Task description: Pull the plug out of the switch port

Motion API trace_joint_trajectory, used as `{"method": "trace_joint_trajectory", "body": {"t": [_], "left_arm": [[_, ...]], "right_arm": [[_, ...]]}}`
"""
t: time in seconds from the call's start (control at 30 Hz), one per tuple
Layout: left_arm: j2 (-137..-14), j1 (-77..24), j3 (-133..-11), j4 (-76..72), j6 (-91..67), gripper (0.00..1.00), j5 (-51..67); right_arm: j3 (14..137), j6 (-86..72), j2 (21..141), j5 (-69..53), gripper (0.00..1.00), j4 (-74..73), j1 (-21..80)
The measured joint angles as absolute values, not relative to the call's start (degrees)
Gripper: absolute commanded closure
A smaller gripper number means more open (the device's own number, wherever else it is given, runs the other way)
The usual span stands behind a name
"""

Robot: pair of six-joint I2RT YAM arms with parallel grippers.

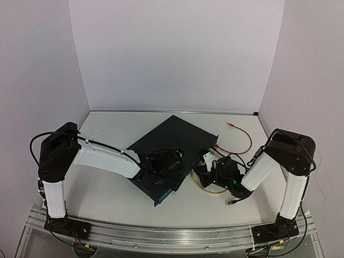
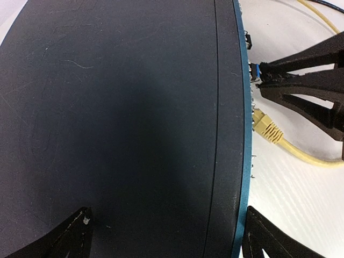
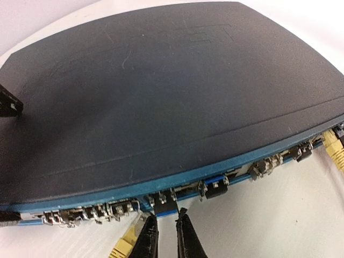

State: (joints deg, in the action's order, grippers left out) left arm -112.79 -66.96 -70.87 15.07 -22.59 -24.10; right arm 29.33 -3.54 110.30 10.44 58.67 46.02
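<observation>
The switch (image 1: 172,142) is a flat dark box lying at an angle in the middle of the table; it fills the left wrist view (image 2: 118,118) and the right wrist view (image 3: 161,97). Its port face, with a blue edge, faces my right arm. A small black and blue plug (image 3: 166,203) sits in a port. My right gripper (image 3: 166,217) is nearly closed, with its tips pinching this plug's outer end; the left wrist view shows it too (image 2: 259,79). My left gripper (image 2: 166,215) is open over the switch's near end, one finger past the port edge.
A yellow plug (image 2: 267,128) with a yellow cable (image 1: 204,188) sits in a port beside the gripped one. Another yellow plug (image 3: 336,148) is at the far right of the port row. A red cable (image 1: 242,137) lies at the back right. White walls enclose the table.
</observation>
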Motion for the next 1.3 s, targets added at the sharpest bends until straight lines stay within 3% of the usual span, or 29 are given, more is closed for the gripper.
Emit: {"method": "trace_joint_trajectory", "body": {"t": [0.13, 0.33, 0.47, 0.8, 1.3], "left_arm": [[-112.8, -67.0, -70.9, 15.1, -22.6, 0.07, -24.1], [-112.8, -66.9, -70.9, 15.0, -22.6, 0.07, -24.1], [-112.8, -66.9, -70.9, 15.0, -22.6, 0.07, -24.1], [-112.8, -66.9, -70.8, 14.8, -22.5, 0.07, -24.0], [-112.8, -66.7, -70.8, 14.2, -22.1, 0.07, -23.5]], "right_arm": [[26.6, -3.7, 110.3, 10.4, 0.84, 58.4, 46.0], [25.9, -3.8, 108.8, 9.6, 0.67, 57.2, 46.0], [26.1, -3.2, 105.3, 8.8, 0.62, 51.9, 46.0], [33.4, 0.6, 98.8, 8.3, 0.65, 35.0, 46.0], [37.9, 4.3, 100.3, 7.9, 0.74, 28.8, 46.0]]}}
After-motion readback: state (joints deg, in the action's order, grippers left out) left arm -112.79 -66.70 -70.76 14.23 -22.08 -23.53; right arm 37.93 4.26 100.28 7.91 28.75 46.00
